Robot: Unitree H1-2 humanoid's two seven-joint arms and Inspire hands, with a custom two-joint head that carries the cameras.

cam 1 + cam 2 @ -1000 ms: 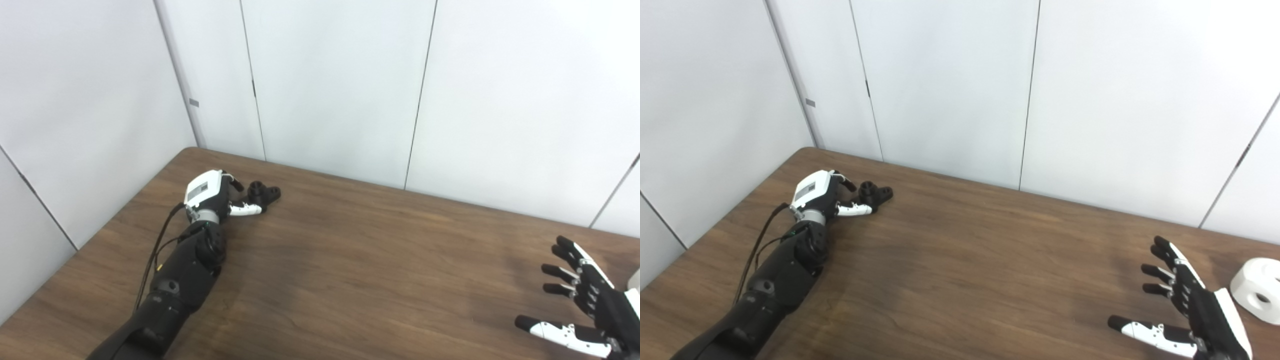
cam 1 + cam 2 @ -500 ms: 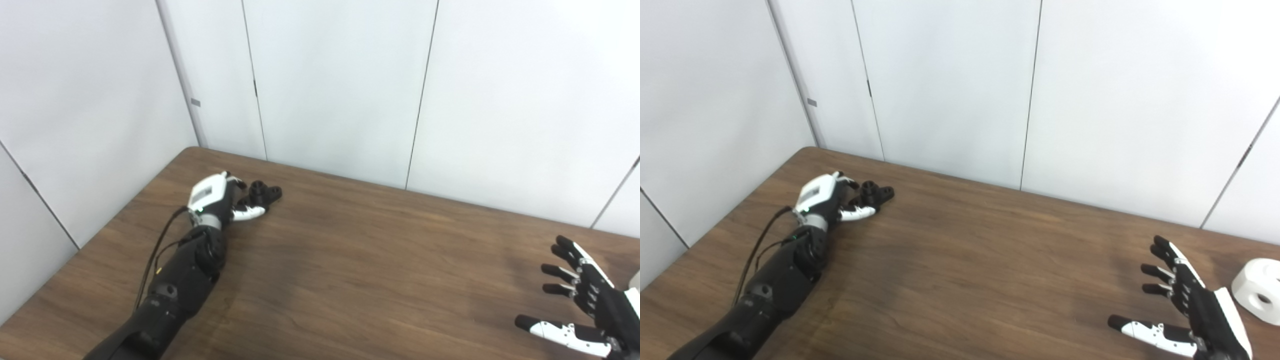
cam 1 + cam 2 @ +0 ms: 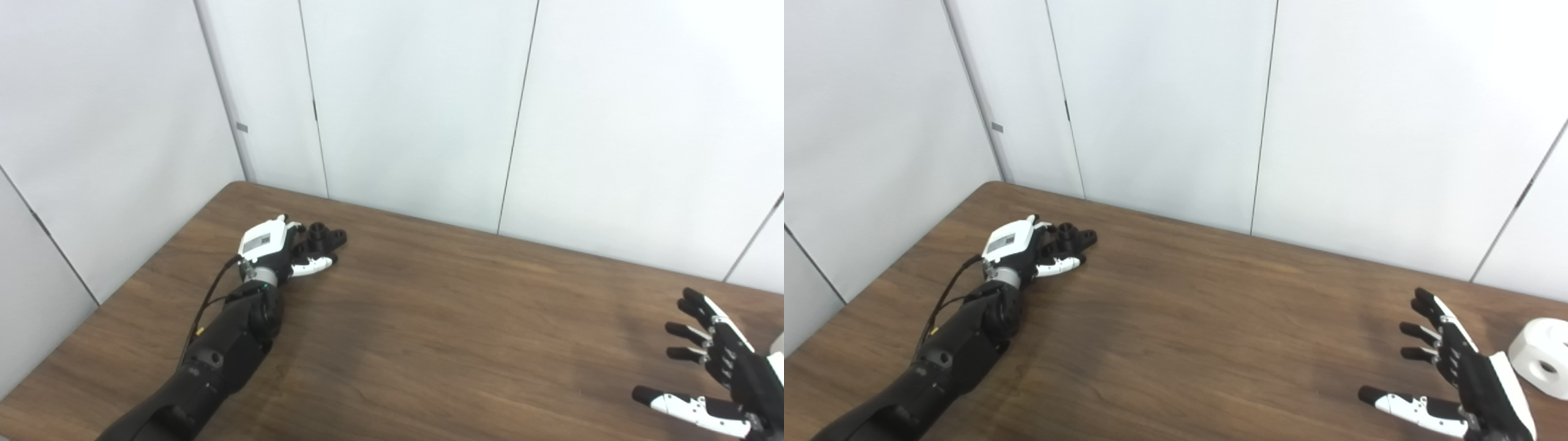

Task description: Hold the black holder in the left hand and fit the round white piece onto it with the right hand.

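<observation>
We see the left robot hand (image 3: 1020, 251) against the black holder (image 3: 1072, 236) on the desk (image 3: 1182, 318) (whether it grips, we cannot tell). The right robot hand (image 3: 1454, 383) hovers spread and empty beside the round white piece (image 3: 1540, 358).

Bright, even light falls from above with no glare. Soft, faint shadows lie on the tabletop (image 3: 429, 318) toward 3 o'clock of the left arm and 9 o'clock of the right hand. Both views are slightly soft, with mild bending at the edges.
</observation>
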